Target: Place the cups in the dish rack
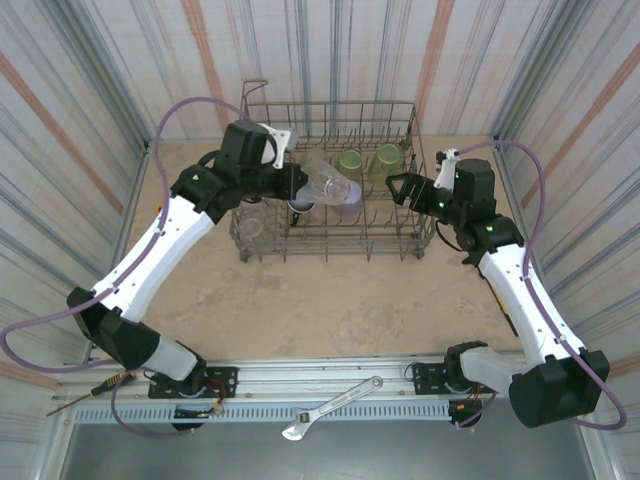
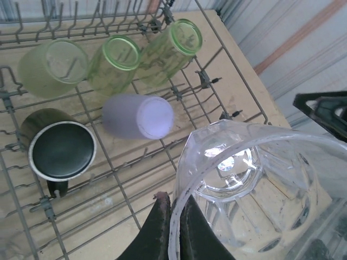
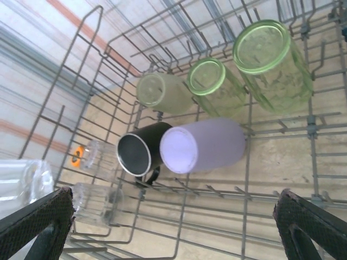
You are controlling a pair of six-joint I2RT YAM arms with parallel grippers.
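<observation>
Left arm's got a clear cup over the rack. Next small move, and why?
Probably lower the left gripper until the clear cup settles between the tines, then open. The gripper is shut on the cup's rim, the cup hangs above the dish rack rather than resting in it, and the wires below it, beside the lavender cup, look free.

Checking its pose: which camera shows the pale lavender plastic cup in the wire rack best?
Right wrist: the pale lavender plastic cup stands upside down, whole and large, beside the black cup. Left wrist shows it whole too, smaller. In the top view the clear tumbler partly covers it.
</observation>
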